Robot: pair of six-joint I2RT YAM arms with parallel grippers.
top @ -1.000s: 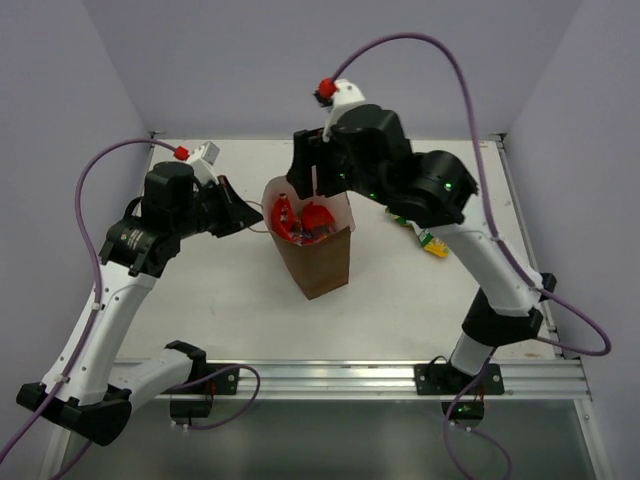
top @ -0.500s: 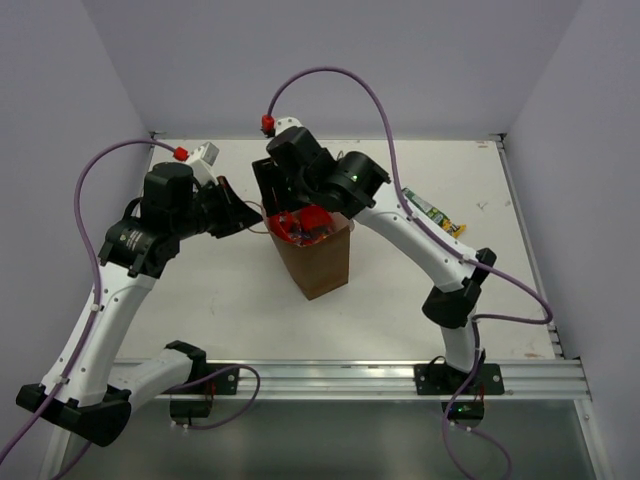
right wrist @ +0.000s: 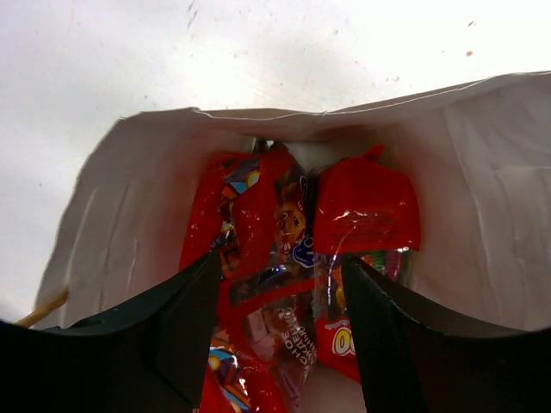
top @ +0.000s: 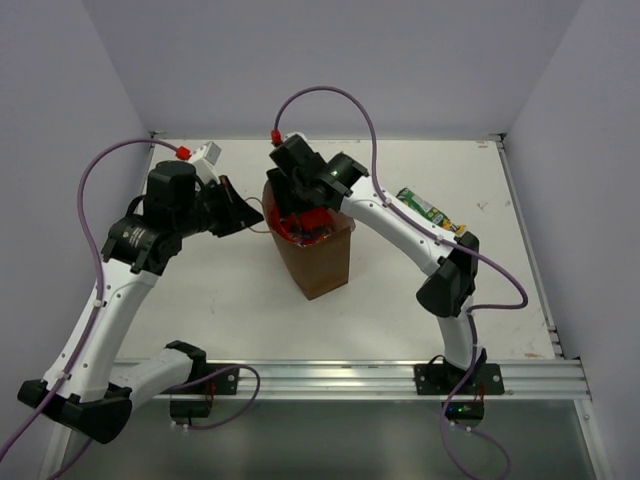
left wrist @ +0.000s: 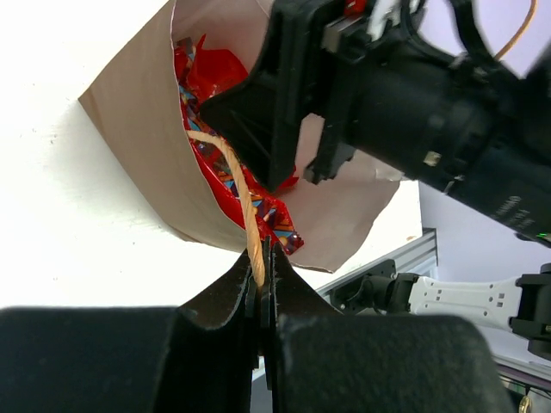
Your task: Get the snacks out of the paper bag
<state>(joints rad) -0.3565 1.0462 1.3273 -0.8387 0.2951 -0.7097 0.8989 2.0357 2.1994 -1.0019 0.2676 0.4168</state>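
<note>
The left gripper (left wrist: 261, 258) is clamped on the upright brown kraft paper bag's (top: 322, 270) thin twine handle (left wrist: 244, 202); the right gripper (right wrist: 280, 262), jaws apart, hangs in its mouth; directly beneath lie red crinkly packets (right wrist: 366, 211), not yet removed; one long green-yellow packet (top: 426, 210) is already out, well to its right.

The paper bag (top: 318, 262) stands upright near the middle of the counter (top: 220, 300), its mouth facing up. Several snack packets (right wrist: 284, 249) sit packed inside it, side by side and overlapping, against the far wall. The right pincer (right wrist: 280, 288) hangs in the bag's mouth directly over them, one finger to each side of the packets and apart from them. The left pincer (left wrist: 261, 274) sits just left of the bag, clamped on a loop handle (left wrist: 231, 168) that runs from the bag's left rim to its tips. One long packet (top: 425, 210) lies flat on the counter to the right of and behind the bag, well apart from it, on the far side of the right arm (top: 400, 235).
</note>
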